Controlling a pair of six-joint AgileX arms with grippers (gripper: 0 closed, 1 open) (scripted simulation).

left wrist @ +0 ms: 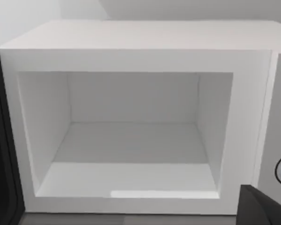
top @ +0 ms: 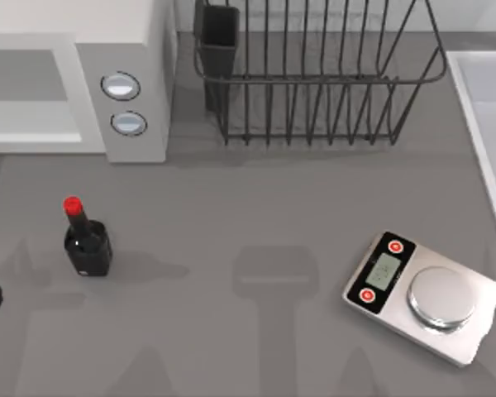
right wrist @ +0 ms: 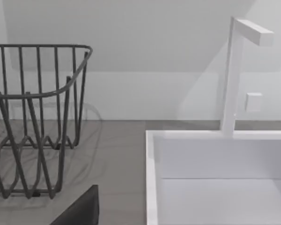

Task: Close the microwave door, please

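The microwave [top: 132, 33] sits at the counter's [top: 256, 215] 10 o'clock corner, its mouth gaping: my left wrist view looks straight into the bare white cavity [left wrist: 131, 140]. The microwave door [left wrist: 2, 140] stands swung out on the side of the cavity away from the two silver knobs [top: 121, 85], and I see just its dark inner edge. My left tool [left wrist: 264, 211] is in front of the opening, a dark sliver of it showing below the knob panel, apart from the door; I cannot tell whether it is open or closed.

A red-capped dark bottle [top: 87, 244] stands at 6 o'clock from the knobs. A wire dish rack [top: 314, 83] sits at 12 o'clock, a kitchen scale [top: 422, 294] at 4 o'clock. My right tool [right wrist: 79, 211] faces the rack and the white sink [right wrist: 152, 187]; I cannot tell its state either.
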